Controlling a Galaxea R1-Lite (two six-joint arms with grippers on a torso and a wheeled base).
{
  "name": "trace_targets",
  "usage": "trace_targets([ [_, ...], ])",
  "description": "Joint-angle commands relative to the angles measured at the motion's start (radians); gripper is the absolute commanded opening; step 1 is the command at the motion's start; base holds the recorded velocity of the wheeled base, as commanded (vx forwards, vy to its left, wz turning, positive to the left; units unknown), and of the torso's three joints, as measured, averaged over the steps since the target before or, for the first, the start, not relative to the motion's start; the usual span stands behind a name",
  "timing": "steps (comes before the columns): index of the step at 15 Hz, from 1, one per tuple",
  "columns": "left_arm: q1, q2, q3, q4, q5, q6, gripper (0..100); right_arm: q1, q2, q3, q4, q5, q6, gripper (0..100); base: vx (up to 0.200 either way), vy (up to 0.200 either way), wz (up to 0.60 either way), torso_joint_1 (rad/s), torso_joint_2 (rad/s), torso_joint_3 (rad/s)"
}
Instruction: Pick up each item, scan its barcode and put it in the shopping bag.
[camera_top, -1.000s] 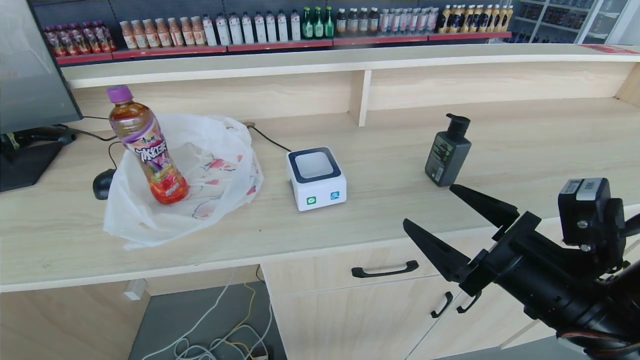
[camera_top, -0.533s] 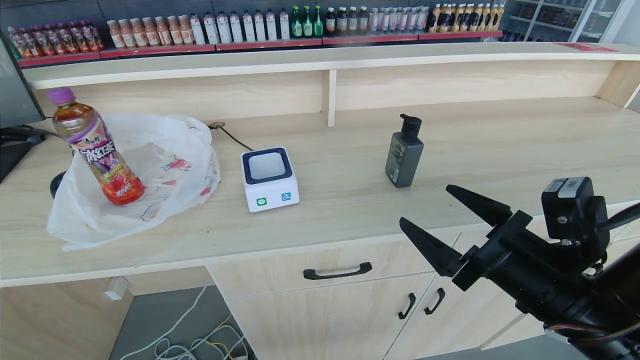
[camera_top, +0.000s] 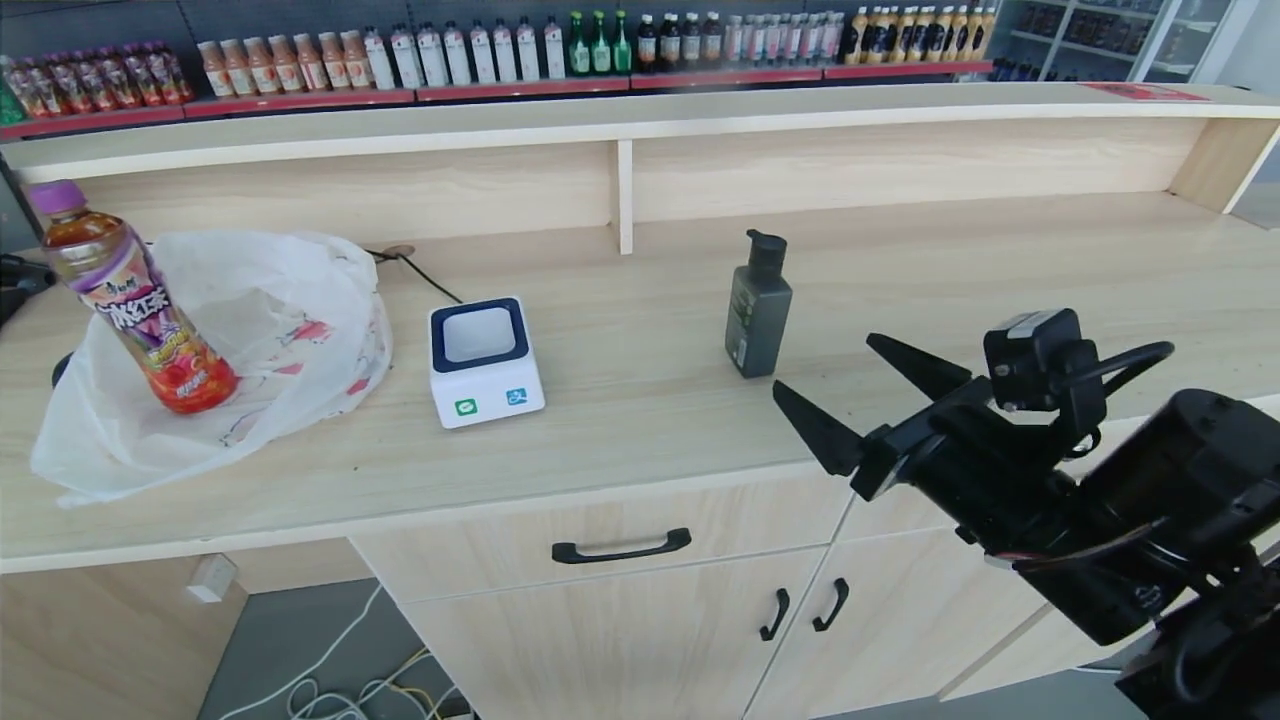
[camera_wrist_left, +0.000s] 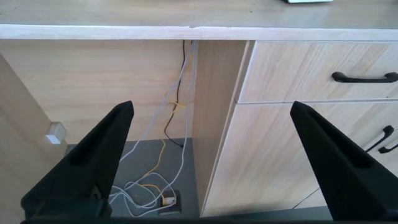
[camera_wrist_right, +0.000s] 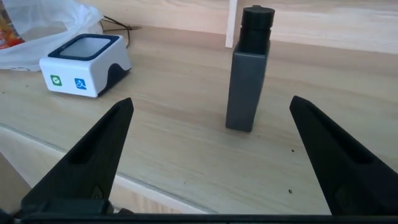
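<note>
Head view shows the right gripper (camera_top: 822, 362) facing the upright dark bottle (camera_top: 757, 310) on the tabletop (camera_top: 640, 420), jaws spread wide, apparently ready to take it for scanning.

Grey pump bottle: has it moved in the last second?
No. The camera shifted; the grey bottle keeps its spot to the right of the scanner.
</note>
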Motion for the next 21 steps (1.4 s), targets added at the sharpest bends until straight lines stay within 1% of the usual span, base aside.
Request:
trace_targets([
  [1,0.001,0.000,0.000,0.000,0.000,0.000,100,-0.005,0.066,-0.067,-0.001,-0.013,-0.001,100,0.000,0.000,0.00,0.000,0.00,0.000],
  [2,0.001,0.000,0.000,0.000,0.000,0.000,100,-0.003,0.089,-0.105,-0.001,-0.040,-0.001,100,0.000,0.000,0.00,0.000,0.00,0.000],
  [4,0.001,0.000,0.000,0.000,0.000,0.000,100,-0.011,0.135,-0.178,-0.001,-0.043,0.006,100,0.000,0.000,0.00,0.000,0.00,0.000],
  [6,0.001,0.000,0.000,0.000,0.000,0.000,100,-0.055,0.167,-0.196,-0.001,-0.043,0.007,100,0.000,0.000,0.00,0.000,0.00,0.000],
  [7,0.001,0.000,0.000,0.000,0.000,0.000,100,-0.063,0.189,-0.208,-0.001,-0.042,0.007,100,0.000,0.000,0.00,0.000,0.00,0.000],
  [9,0.001,0.000,0.000,0.000,0.000,0.000,100,-0.037,0.224,-0.282,0.018,-0.045,0.006,100,0.000,0.000,0.00,0.000,0.00,0.000],
  [11,0.001,0.000,0.000,0.000,0.000,0.000,100,-0.022,0.245,-0.319,0.059,-0.051,0.004,100,0.000,0.000,0.00,0.000,0.00,0.000],
  [14,0.001,0.000,0.000,0.000,0.000,0.000,100,-0.022,0.290,-0.349,0.061,-0.054,0.002,100,0.000,0.000,0.00,0.000,0.00,0.000],
  [17,0.001,0.000,0.000,0.000,0.000,0.000,100,-0.020,0.350,-0.428,0.062,-0.053,0.004,100,0.000,0.000,0.00,0.000,0.00,0.000],
  [21,0.001,0.000,0.000,0.000,0.000,0.000,100,-0.029,0.377,-0.466,0.061,-0.056,0.004,100,0.000,0.000,0.00,0.000,0.00,0.000],
])
